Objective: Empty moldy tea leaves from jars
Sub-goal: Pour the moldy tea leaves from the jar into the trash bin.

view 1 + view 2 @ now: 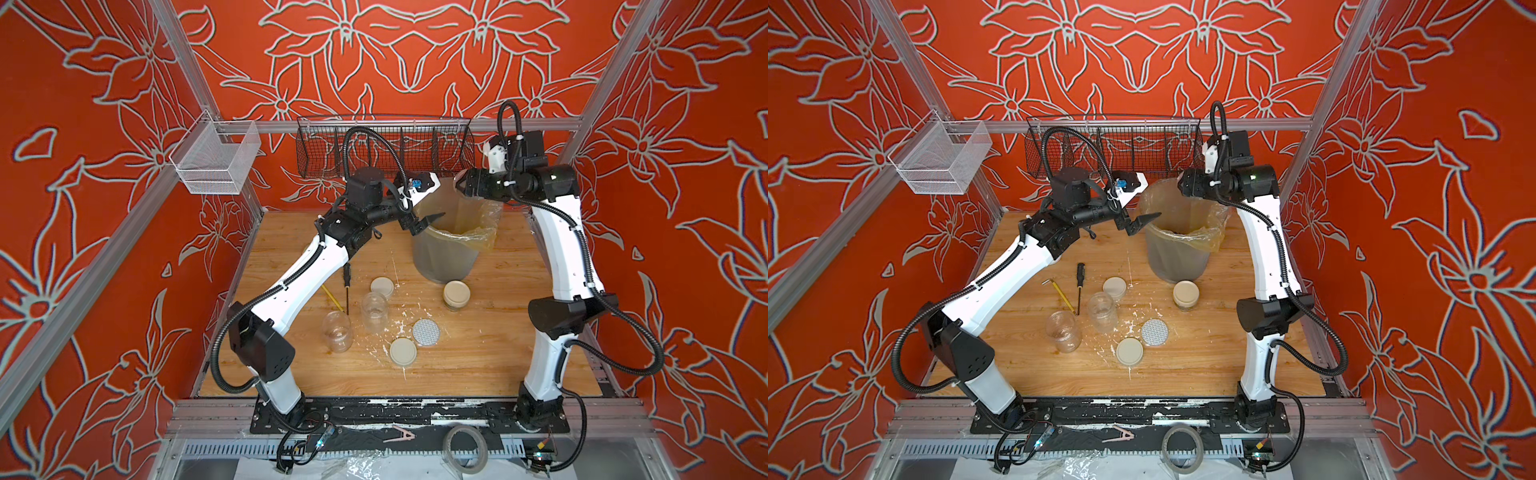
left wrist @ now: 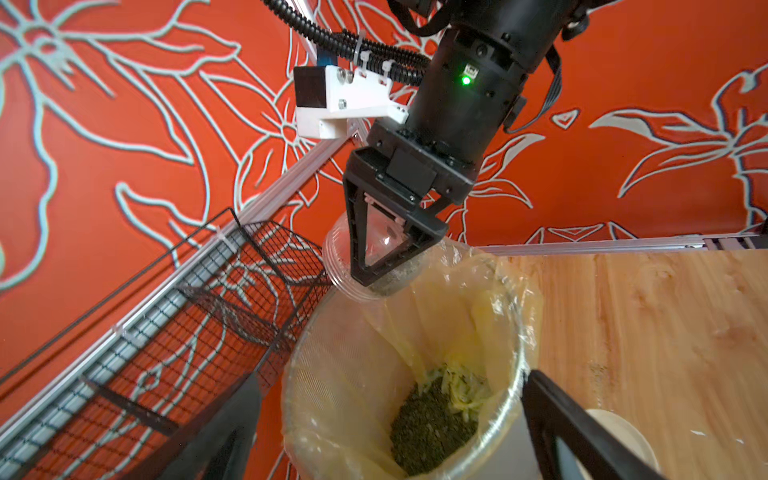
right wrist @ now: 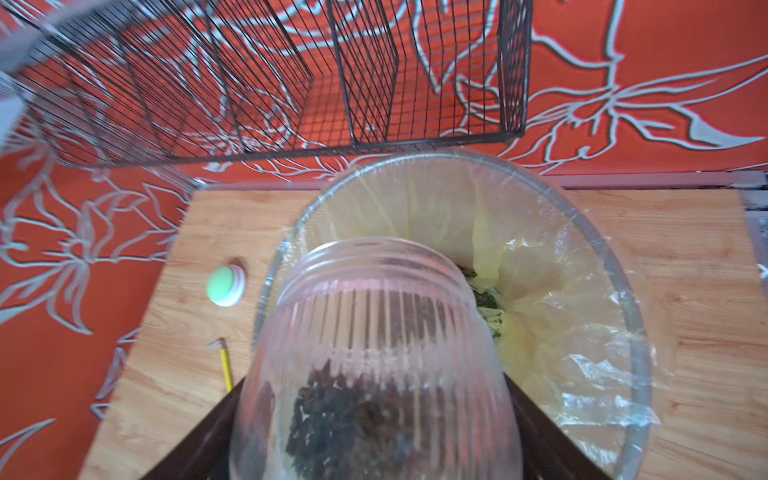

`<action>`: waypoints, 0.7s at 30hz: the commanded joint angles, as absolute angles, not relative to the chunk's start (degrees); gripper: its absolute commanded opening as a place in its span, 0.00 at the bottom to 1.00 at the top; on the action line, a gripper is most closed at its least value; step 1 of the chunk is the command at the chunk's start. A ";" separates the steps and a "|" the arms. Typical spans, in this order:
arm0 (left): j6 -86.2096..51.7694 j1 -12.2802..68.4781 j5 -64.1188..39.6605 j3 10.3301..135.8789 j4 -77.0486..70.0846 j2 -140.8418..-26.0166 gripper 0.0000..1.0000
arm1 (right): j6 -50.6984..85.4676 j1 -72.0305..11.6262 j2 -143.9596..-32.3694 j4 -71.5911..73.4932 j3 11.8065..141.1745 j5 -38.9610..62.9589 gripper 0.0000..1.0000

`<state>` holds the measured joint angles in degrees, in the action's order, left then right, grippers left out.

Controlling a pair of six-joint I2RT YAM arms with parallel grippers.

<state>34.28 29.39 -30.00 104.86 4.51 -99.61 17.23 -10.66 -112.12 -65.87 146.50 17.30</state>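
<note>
Right gripper (image 2: 390, 259) is clamped on the held jar (image 3: 374, 353), which tilts over the 12 o'clock rim of the bin (image 1: 444, 259) with moldy tea leaves (image 3: 353, 424) inside the glass. Left gripper (image 1: 426, 223) has its jaws apart, holding nothing, at the bin's 9 o'clock rim. Nearest on the table lies a cream lid (image 1: 403, 351), with a dotted lid (image 1: 426, 331) at its 1 o'clock. A lidless jar (image 1: 336, 331) stands at the cream lid's 9 o'clock and a second lidless jar (image 1: 375, 311) at its 11 o'clock. Farther back, a lidded jar (image 1: 456, 295) stands at the bin's 6 o'clock. Dumped leaves (image 2: 432, 424) lie in the bin's liner.
</note>
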 commanded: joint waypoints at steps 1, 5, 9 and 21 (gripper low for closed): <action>39.14 28.70 -37.34 107.12 -4.53 -103.13 0.97 | 19.51 -10.71 -110.09 -63.96 146.16 24.41 0.28; 40.91 28.73 -39.24 114.37 -4.16 -109.40 0.97 | 19.34 -10.59 -108.95 -63.53 144.98 27.88 0.28; 42.47 28.74 -41.05 118.99 -5.16 -114.20 0.97 | 19.08 -10.56 -108.23 -63.76 144.81 29.67 0.28; 46.83 28.75 -43.29 126.03 -4.06 -120.84 0.98 | 19.82 -10.54 -108.03 -63.20 144.54 33.64 0.27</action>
